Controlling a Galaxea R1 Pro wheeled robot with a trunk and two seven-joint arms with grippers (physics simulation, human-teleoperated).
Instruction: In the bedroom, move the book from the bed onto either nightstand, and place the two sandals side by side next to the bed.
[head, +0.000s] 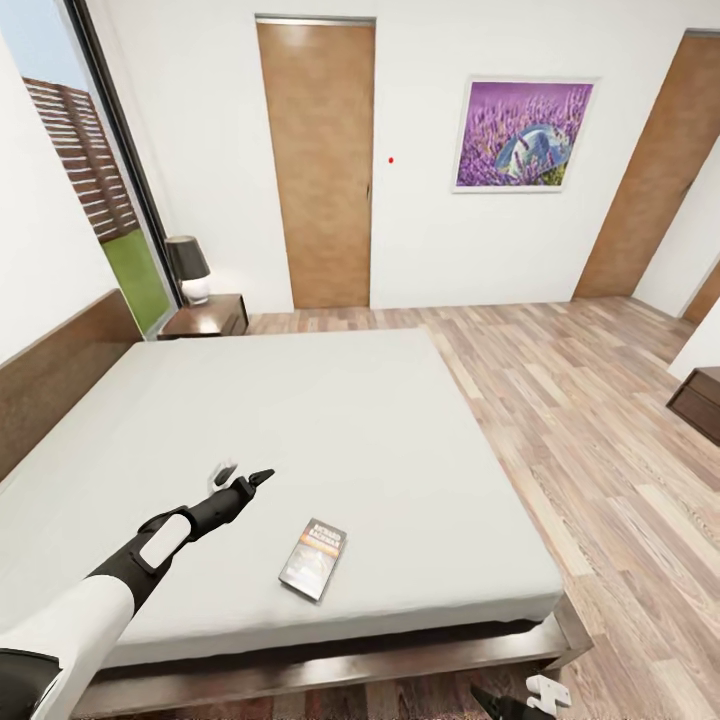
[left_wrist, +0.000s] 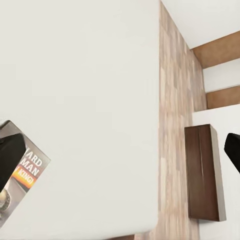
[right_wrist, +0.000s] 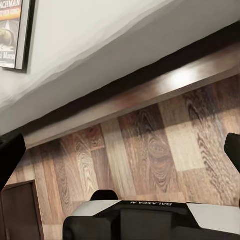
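Wood-plank bedroom floor (head: 600, 420) frames the off-white mattress bed (head: 300, 430); at lower centre lies the dark orange-banded paperback book (head: 313, 557), the black left gripper (head: 243, 482) hovering beside it, jaws spread and empty, apparently readying a grasp. Upper left, the dark glossy nightstand (head: 207, 316) awaits.

From the head camera we look forward and down from the side of the bed (head: 330, 420), taking in the whole mattress, the far wall and the plank floor (head: 600, 420). Our left wrist camera hangs above the mattress, facing down across it toward the floor beside the bed. Our right wrist camera sits low and close to the bed's wooden frame (right_wrist: 150, 92), facing floor and mattress edge. All three views share the book (head: 313, 559) lying on the mattress.
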